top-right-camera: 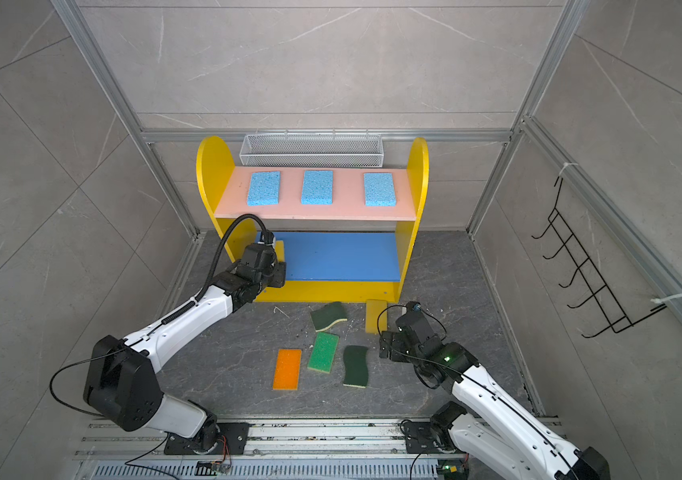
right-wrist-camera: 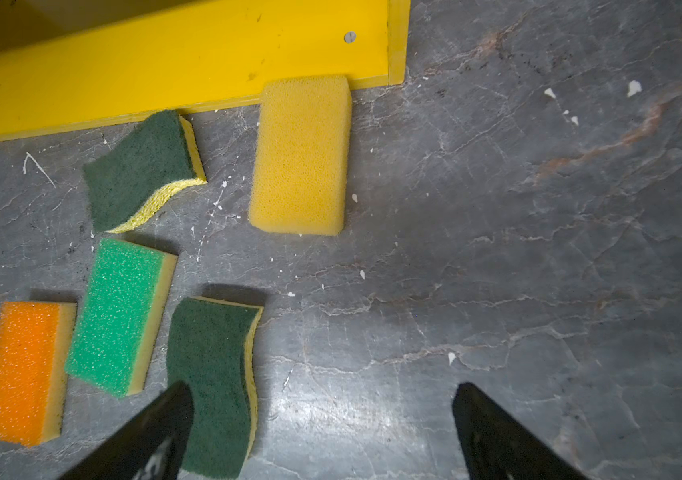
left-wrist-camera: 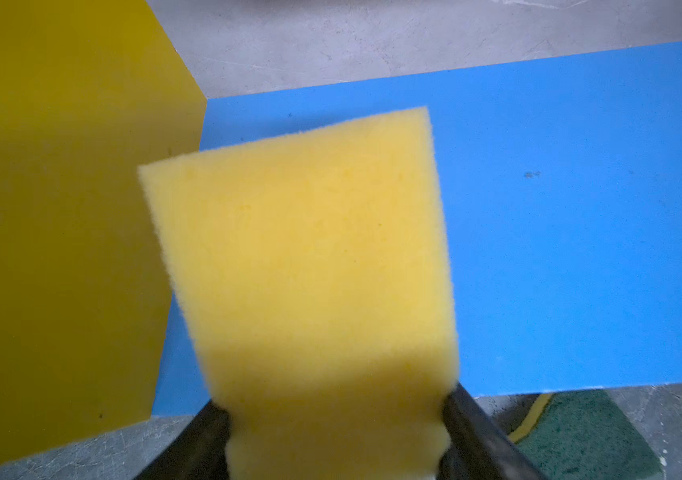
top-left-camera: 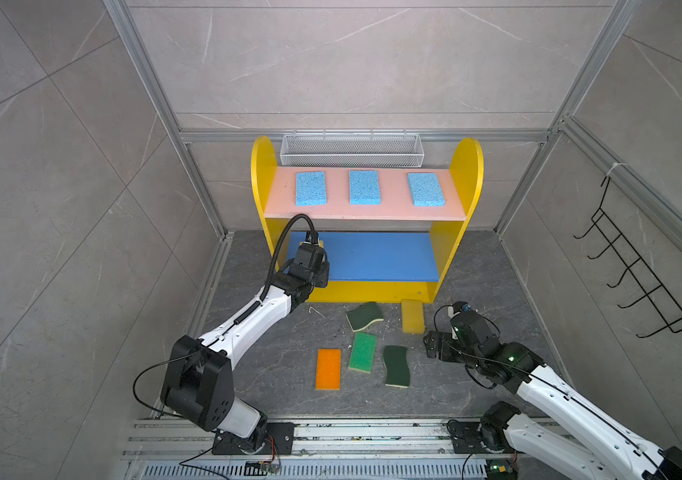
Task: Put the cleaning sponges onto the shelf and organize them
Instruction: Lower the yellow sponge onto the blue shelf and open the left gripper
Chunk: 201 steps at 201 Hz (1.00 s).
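Note:
My left gripper (left-wrist-camera: 335, 407) is shut on a yellow sponge (left-wrist-camera: 302, 257), which hangs over the left end of the shelf's blue middle board (left-wrist-camera: 580, 208), close to the yellow side (left-wrist-camera: 61, 228). Three light blue sponges (top-left-camera: 364, 187) lie in a row on the pink upper board (top-left-camera: 389, 210). On the floor in front of the shelf lie a yellow sponge (right-wrist-camera: 302, 153), two dark-green wavy ones (right-wrist-camera: 140, 170) (right-wrist-camera: 210, 374), a bright green one (right-wrist-camera: 119, 316) and an orange one (right-wrist-camera: 25, 370). My right gripper (right-wrist-camera: 322, 399) hovers open to the right of them, with nothing between its fingers.
A white wire-mesh basket (top-left-camera: 352, 149) hangs on the back wall just behind the shelf top. A black wire hook rack (top-left-camera: 630, 266) is on the right wall. Aluminium frame posts (top-left-camera: 202, 183) flank the shelf.

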Available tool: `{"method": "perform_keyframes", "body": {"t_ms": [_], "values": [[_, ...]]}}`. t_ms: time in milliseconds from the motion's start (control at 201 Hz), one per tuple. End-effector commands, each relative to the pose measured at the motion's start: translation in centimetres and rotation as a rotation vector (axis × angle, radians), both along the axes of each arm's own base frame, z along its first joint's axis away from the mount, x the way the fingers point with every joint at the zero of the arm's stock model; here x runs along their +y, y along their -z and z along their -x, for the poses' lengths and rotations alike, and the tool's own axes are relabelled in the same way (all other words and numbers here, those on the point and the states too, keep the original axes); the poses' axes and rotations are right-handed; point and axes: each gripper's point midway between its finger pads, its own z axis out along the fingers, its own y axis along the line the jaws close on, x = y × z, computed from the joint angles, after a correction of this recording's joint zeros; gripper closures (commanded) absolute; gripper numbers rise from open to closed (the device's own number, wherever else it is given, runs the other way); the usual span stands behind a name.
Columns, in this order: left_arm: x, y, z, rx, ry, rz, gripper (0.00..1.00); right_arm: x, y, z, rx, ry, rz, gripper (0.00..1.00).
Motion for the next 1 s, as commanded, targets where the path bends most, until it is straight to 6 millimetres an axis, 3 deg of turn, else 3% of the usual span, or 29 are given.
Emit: {"method": "perform_keyframes", "body": {"t_ms": [0, 334, 697, 996], "values": [[-0.5, -1.8, -2.2, -0.066, 0.016, 0.02, 0.35, 0.4, -1.0, -0.4, -0.014, -0.01, -0.007, 0.01], [-1.6, -0.3, -4.1, -0.058, 0.038, 0.009, 0.35, 0.7, -0.7, -0.8, 0.004, -0.005, -0.004, 0.01], [-0.2, 1.5, -4.4, -0.012, -0.03, -0.032, 0.22, 0.8, -0.4, -0.9, 0.016, 0.0, -0.003, 0.01], [0.7, 1.0, -4.1, -0.014, -0.07, -0.046, 0.17, 0.6, -0.7, -0.6, 0.014, 0.004, -0.008, 0.01]]}}
